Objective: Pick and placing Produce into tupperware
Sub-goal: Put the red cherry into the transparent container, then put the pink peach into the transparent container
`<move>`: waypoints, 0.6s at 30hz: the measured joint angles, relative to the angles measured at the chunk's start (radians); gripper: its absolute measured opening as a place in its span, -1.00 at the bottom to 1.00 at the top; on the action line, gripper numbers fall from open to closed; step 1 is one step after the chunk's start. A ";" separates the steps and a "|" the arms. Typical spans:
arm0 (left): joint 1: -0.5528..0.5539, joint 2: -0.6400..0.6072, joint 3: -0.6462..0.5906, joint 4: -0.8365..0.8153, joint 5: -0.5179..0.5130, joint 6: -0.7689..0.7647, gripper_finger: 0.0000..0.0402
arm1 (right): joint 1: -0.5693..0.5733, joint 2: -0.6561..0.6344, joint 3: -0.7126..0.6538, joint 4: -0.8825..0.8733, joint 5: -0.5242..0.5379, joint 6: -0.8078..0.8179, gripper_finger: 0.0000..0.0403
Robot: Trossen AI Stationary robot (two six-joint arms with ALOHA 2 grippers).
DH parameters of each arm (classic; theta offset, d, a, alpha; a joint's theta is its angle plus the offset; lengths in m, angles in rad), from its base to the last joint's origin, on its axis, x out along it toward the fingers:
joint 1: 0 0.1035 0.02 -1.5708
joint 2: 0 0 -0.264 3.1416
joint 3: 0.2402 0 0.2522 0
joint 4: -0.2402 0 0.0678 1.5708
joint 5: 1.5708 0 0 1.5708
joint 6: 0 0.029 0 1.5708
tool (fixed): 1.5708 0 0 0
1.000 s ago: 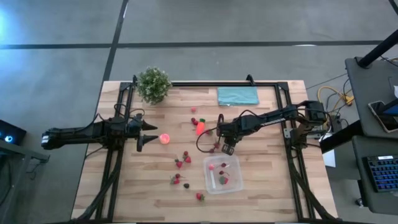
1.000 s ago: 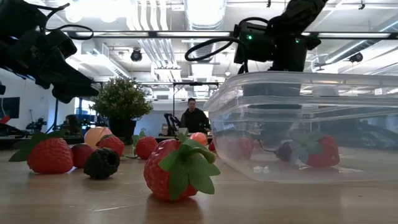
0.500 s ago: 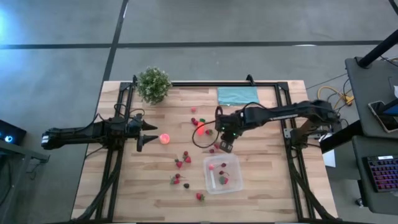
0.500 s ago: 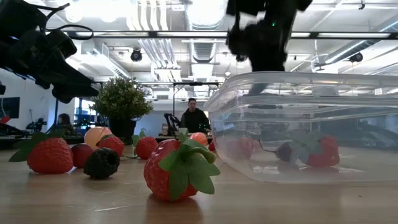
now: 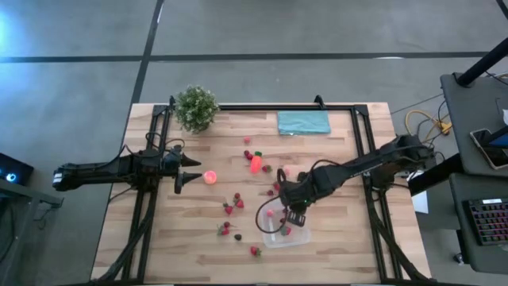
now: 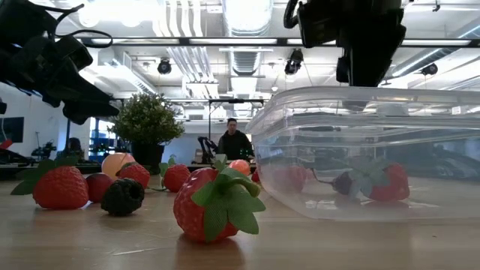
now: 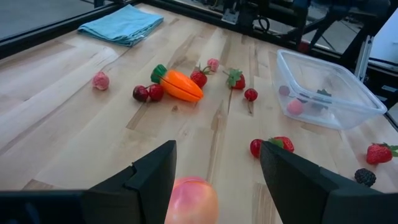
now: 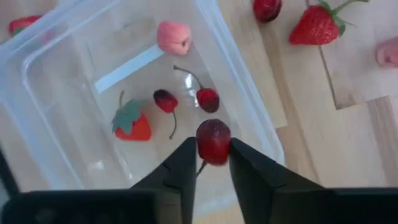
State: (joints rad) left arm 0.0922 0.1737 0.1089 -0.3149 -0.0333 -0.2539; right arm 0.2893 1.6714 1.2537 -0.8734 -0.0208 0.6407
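My right gripper [image 5: 293, 215] hangs over the clear tupperware [image 5: 283, 223], fingers pointing down, shut on a dark red cherry [image 8: 213, 140]. Inside the tub [image 8: 50, 43] lie a strawberry [image 8: 132, 122], two cherries [image 8: 207, 98] and a pink piece [image 8: 173, 37]. My left gripper [image 5: 190, 171] waits open at the table's left, with the pink-orange ball [image 7: 191, 200] on the table just before its fingertips. An orange carrot [image 7: 179, 85] and loose strawberries [image 5: 237, 202] lie on the wood. My right gripper pinches the cherry's round body [image 8: 213, 149] between its two fingertips, from above, pointing steeply down. The cherry is lifted clear and hangs above the tub's inside, near its wall; a thin stem shows below it.
A green potted plant [image 5: 196, 107] stands at the far left and a teal cloth [image 5: 303, 121] lies at the far edge. Strawberries and a dark berry [image 6: 122, 196] lie near the table's front, left of the tub [image 6: 375, 150]. A person stands in the room behind.
My right gripper has risen and swung from beside the carrot toward the table's near edge, carrying the cherry, and now stands over the tupperware. Its wrist has rolled a little on the way.
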 joint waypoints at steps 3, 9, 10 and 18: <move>0.000 0.000 0.000 0.000 0.001 0.006 0.08 | 0.013 0.021 0.001 0.016 0.014 0.055 -0.38; 0.000 0.000 0.000 0.000 0.003 0.006 0.08 | 0.018 0.032 0.015 0.015 0.035 0.067 -0.01; 0.000 0.000 0.000 0.000 0.003 0.006 0.08 | 0.013 0.028 0.022 0.012 0.061 0.070 0.03; 0.000 -0.004 0.000 0.000 0.006 0.005 0.08 | -0.170 0.004 0.042 -0.037 0.128 0.074 0.16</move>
State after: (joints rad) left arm 0.0922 0.1692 0.1089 -0.3149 -0.0277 -0.2489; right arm 0.1197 1.6752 1.2954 -0.9103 0.1068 0.7149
